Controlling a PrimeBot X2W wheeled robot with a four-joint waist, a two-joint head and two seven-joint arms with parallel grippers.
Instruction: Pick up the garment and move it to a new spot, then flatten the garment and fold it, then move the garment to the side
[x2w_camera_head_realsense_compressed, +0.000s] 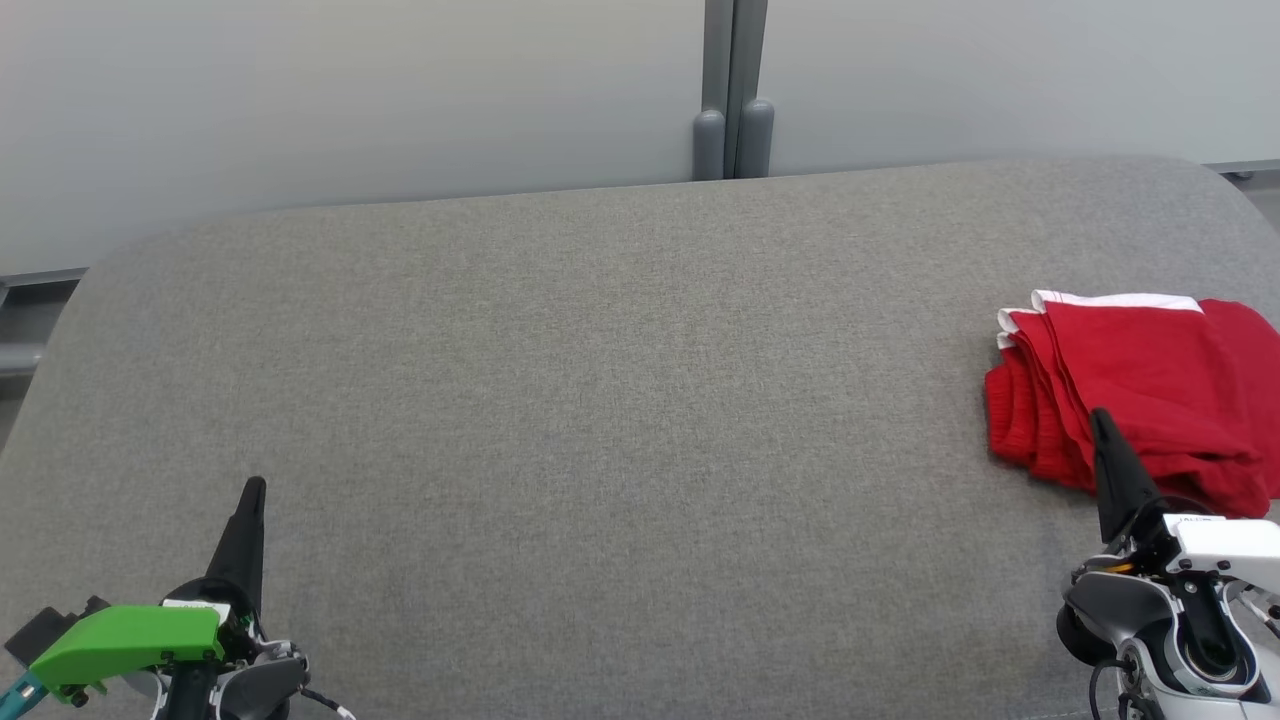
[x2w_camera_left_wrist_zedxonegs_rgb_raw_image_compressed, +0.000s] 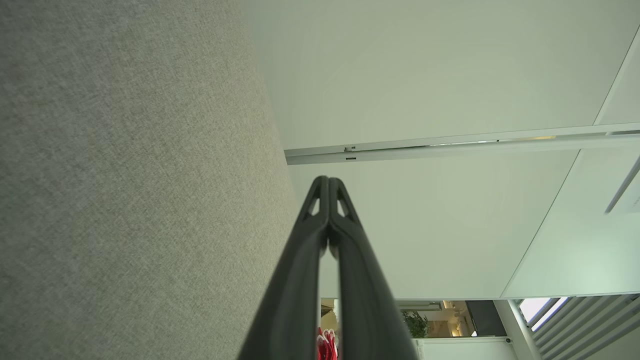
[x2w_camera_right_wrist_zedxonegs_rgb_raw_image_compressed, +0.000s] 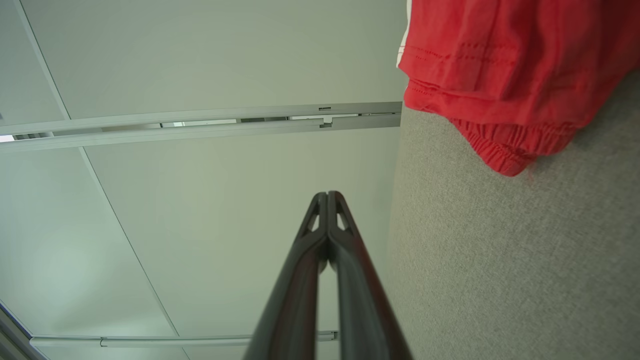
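The garment (x2w_camera_head_realsense_compressed: 1140, 385) is red with a white band, and it lies folded in a neat stack at the right edge of the grey fabric surface (x2w_camera_head_realsense_compressed: 600, 400). My right gripper (x2w_camera_head_realsense_compressed: 1100, 418) is shut and empty, its tip just in front of the garment's near edge. In the right wrist view the garment (x2w_camera_right_wrist_zedxonegs_rgb_raw_image_compressed: 500, 65) lies at the upper right, apart from the shut fingertips (x2w_camera_right_wrist_zedxonegs_rgb_raw_image_compressed: 327, 196). My left gripper (x2w_camera_head_realsense_compressed: 255, 487) is shut and empty at the lower left, far from the garment. In the left wrist view a sliver of red garment (x2w_camera_left_wrist_zedxonegs_rgb_raw_image_compressed: 327, 345) peeks between the closed fingers (x2w_camera_left_wrist_zedxonegs_rgb_raw_image_compressed: 327, 181).
A pale wall (x2w_camera_head_realsense_compressed: 350, 90) with a grey vertical post (x2w_camera_head_realsense_compressed: 733, 90) runs behind the surface. The cushion's rounded back corners curve down at both sides.
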